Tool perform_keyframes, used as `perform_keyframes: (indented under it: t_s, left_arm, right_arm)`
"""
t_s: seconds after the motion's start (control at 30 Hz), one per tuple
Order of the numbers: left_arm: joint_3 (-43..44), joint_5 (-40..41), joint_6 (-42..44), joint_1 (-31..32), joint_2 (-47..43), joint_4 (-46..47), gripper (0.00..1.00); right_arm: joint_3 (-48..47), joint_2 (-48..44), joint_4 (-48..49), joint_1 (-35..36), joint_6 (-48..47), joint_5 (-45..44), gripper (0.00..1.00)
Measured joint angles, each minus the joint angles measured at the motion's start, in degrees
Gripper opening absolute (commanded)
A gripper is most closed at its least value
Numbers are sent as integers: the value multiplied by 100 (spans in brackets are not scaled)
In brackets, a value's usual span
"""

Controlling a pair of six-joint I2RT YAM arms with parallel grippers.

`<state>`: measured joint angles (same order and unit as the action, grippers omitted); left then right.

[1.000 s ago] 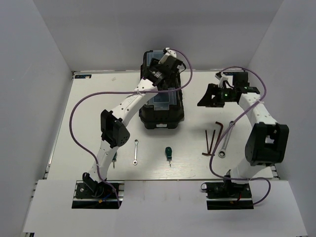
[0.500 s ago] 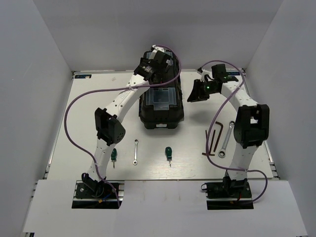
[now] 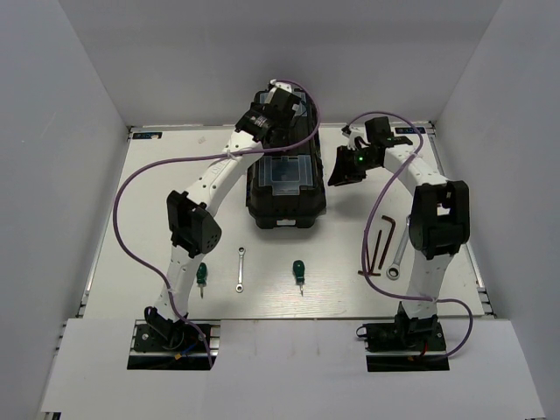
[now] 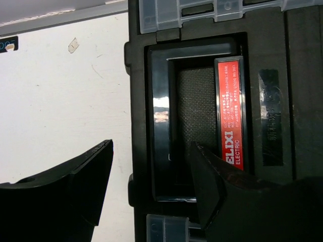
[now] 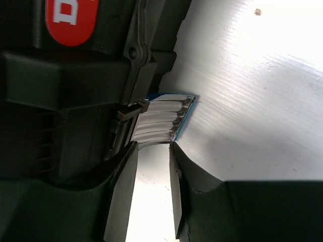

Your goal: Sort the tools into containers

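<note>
The black toolbox [image 3: 284, 197] stands closed at the table's middle back. My left gripper [image 3: 273, 109] hovers open over its far end; in the left wrist view the gripper [image 4: 152, 146] straddles the left side of the handle [image 4: 161, 116] beside the red label [image 4: 229, 111]. At the box's right side, my right gripper [image 3: 341, 171] has its tips [image 5: 152, 145] part open near a flat packet sticking out by the box. Two green screwdrivers [image 3: 202, 276] [image 3: 299, 271], a small wrench [image 3: 241, 268], a larger wrench [image 3: 401, 254] and dark hex keys [image 3: 378, 245] lie in front.
White walls close the table [image 3: 157, 210] in on the left, right and back. The purple cables [image 3: 131, 201] loop out from both arms. The tools lie in a row between the toolbox and the arm bases [image 3: 171, 337].
My right arm has swung left to the toolbox's right side and its jaws have narrowed near the flat packet. The left gripper shifted slightly left over the lid's far end.
</note>
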<state>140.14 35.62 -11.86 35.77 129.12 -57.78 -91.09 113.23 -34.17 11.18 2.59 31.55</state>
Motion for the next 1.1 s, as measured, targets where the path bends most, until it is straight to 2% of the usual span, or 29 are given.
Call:
perform_keyframes:
  t_s: [0.23, 0.7, 0.8, 0.83, 0.93, 1.1]
  left_arm:
    - [0, -70, -9, -15, 0, 0, 72]
    - [-369, -179, -428, -197, 2, 210, 63]
    - [-372, -223, -437, -197, 2, 219, 56]
    - [-374, -243, -450, -192, 2, 229, 45]
    - [-382, -199, -417, -177, 4, 229, 30]
    - [-387, -166, -350, -177, 2, 234, 27]
  right_arm:
    - [-37, 166, -35, 20, -9, -15, 38]
    - [-120, 219, -101, 57, -74, -2, 40]
    - [-212, 271, -155, 57, -94, 35, 40]
    - [-234, 289, -173, 59, -105, 55, 40]
    - [-271, 332, -192, 70, -127, 122, 40]
    - [-291, 352, -223, 98, -146, 168, 40]
